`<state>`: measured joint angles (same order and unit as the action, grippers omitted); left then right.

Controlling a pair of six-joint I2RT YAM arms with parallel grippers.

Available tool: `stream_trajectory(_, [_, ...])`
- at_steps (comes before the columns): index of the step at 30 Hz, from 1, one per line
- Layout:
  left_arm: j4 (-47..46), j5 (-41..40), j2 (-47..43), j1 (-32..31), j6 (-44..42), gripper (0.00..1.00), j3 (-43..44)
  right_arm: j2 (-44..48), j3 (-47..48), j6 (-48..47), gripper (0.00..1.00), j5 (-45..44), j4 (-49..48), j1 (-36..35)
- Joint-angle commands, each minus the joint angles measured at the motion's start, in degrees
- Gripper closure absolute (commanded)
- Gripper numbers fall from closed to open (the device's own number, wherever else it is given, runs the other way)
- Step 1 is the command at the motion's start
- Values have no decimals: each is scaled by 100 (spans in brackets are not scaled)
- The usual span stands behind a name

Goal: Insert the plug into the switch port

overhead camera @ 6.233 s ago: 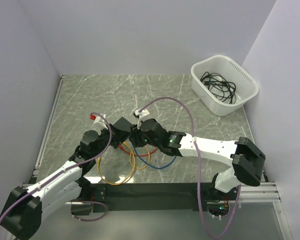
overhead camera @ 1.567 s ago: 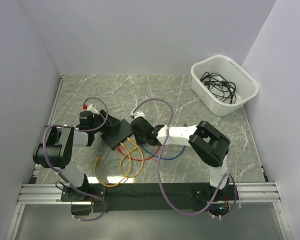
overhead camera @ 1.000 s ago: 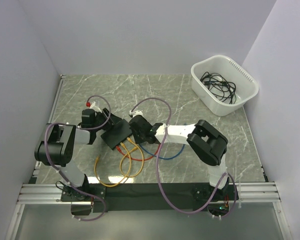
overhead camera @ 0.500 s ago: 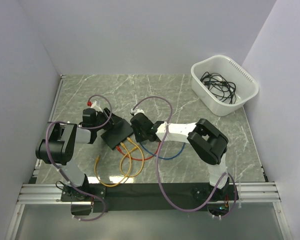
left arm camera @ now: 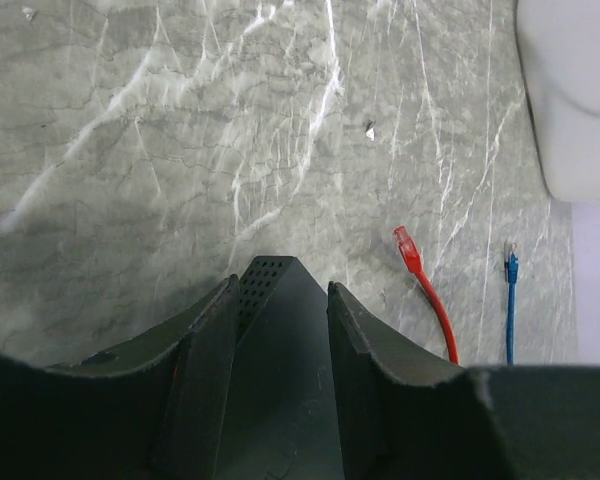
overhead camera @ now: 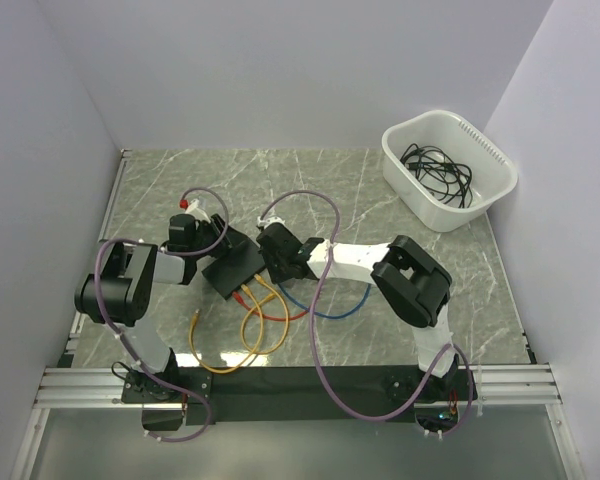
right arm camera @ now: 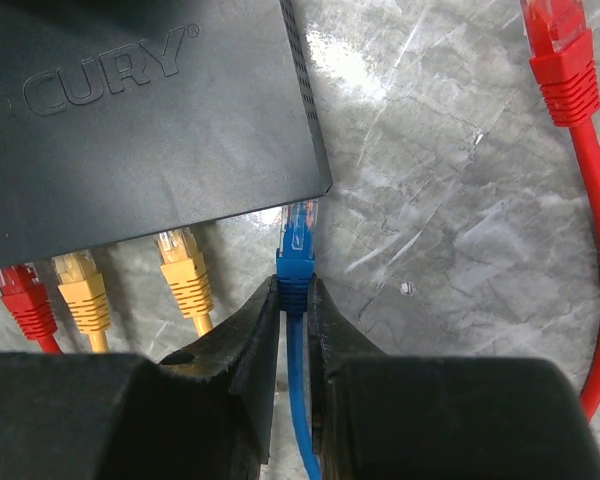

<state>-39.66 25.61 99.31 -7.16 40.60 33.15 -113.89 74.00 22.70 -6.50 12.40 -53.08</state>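
The switch (overhead camera: 235,263) is a flat black box lying askew at the middle left. My left gripper (overhead camera: 212,240) is at its far left corner. In the left wrist view the open fingers stand on either side of the switch's corner, left gripper (left arm camera: 280,290) still closing. My right gripper (right arm camera: 295,290) is shut on the boot of the blue plug (right arm camera: 298,255). The clear tip of that plug touches the port face by the switch's (right arm camera: 140,130) right corner. One red plug (right arm camera: 20,295) and two yellow plugs (right arm camera: 185,275) sit in ports to its left.
A white tub (overhead camera: 480,195) of black cables stands at the back right. Yellow cable loops (overhead camera: 245,335), a red cable and a blue cable (overhead camera: 330,312) lie in front of the switch. A loose red plug (right arm camera: 560,50) lies right of the blue one.
My left gripper has opened wider at the switch corner and edged right. The right gripper with the blue plug has come down at the switch's front.
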Motion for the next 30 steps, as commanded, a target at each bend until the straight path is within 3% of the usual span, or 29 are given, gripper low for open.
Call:
stream_trajectory(1, [46,507,150,-189,-122,55,130,-55,168,-292,100,-35,-360,70])
stream_trajectory(14, [-33,726,458,-277,-149,62,175,253,-175,-951,100,-150,-897,237])
stream_trajectory(30, [-24,902,660,-550,-333,67,254,806,-852,-1716,100,633,-1741,298])
